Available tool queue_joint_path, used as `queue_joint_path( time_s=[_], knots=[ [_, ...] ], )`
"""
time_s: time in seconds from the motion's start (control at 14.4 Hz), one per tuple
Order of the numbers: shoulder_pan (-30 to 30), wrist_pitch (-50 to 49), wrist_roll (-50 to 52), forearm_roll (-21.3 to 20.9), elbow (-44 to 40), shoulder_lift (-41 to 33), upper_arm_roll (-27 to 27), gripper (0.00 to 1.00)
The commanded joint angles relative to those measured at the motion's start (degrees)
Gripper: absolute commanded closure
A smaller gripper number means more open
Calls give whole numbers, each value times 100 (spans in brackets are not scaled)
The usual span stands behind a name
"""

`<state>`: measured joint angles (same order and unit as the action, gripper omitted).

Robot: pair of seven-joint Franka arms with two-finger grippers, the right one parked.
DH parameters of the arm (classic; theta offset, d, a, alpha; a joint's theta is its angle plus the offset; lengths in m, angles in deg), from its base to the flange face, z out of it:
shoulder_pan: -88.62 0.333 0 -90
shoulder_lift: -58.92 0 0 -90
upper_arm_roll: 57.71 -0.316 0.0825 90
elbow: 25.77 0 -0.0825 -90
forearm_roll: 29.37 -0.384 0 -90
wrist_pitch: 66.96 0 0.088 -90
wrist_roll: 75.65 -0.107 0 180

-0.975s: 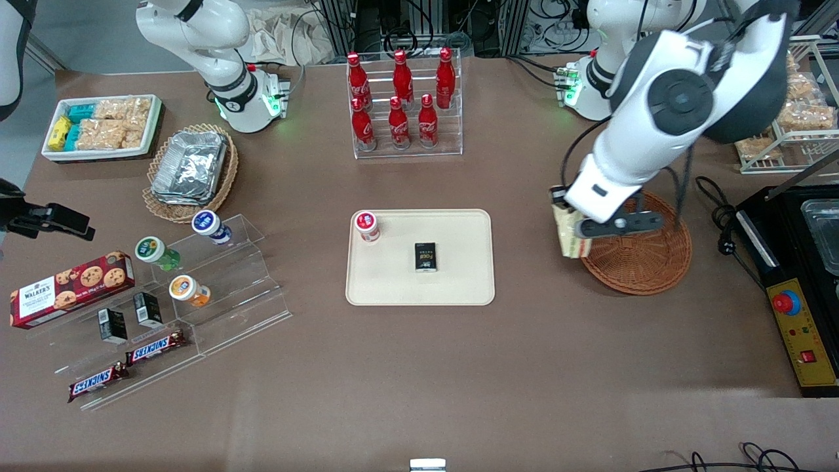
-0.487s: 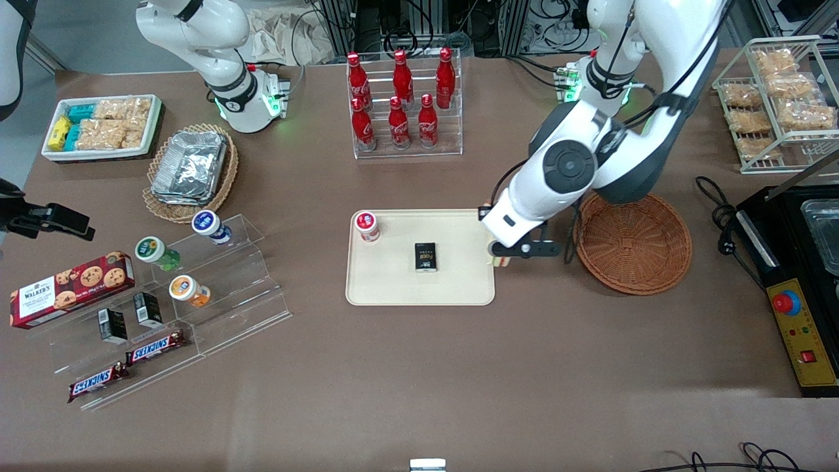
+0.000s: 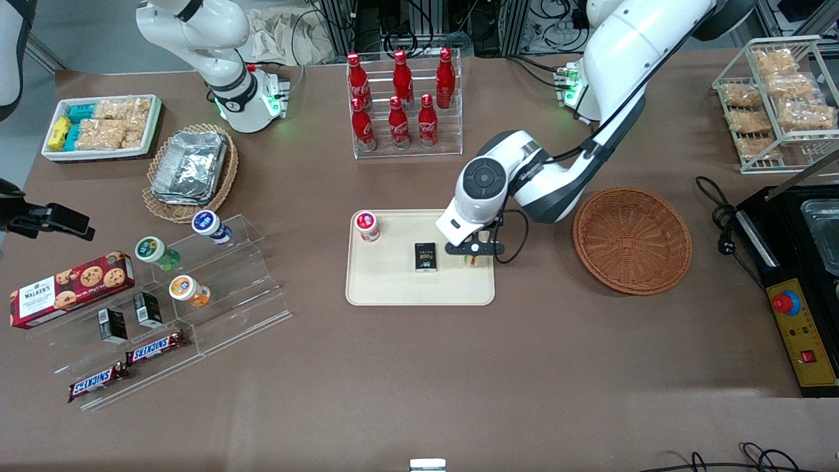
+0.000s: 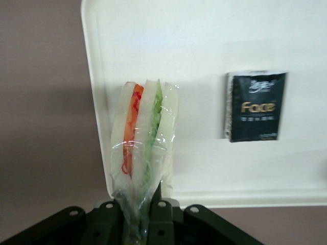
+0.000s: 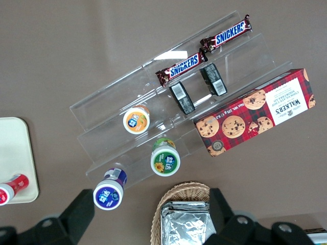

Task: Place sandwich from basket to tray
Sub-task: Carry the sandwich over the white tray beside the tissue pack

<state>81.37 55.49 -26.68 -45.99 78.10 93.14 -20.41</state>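
the gripper (image 3: 476, 252) pinches the film-wrapped wedge sandwich (image 4: 144, 148) above the smooth cream tray (image 3: 393, 288).

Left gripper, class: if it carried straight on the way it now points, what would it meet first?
The gripper, shut on the wrapped sandwich, points down at the cream tray. The sandwich's leading edge would probably meet bare tray floor first, near its rim and beside the black packet; height above the tray is unclear.
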Motion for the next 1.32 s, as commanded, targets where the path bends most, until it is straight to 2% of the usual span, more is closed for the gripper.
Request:
queue_joint_path(
  time_s=[0.0, 0.07, 0.21, 0.28, 0.35, 0.77, 1.04, 1.25],
  knots=[
    [4, 16, 96, -149, -51, 49, -39, 100],
    [4, 16, 87, -166, -51, 110, -39, 100],
    [-4, 16, 165, -516, -60, 277, -65, 99],
    [-4, 24, 235, -553, -77, 313, -65, 69],
    [-13, 33, 253, -562, -77, 322, -65, 1],
    [22, -2, 271, -492, -191, 225, -56, 0],
    [83, -300, 271, -421, -560, 102, -47, 0],
    [92, -879, 262, -114, -1156, -21, -56, 0]
  ],
)
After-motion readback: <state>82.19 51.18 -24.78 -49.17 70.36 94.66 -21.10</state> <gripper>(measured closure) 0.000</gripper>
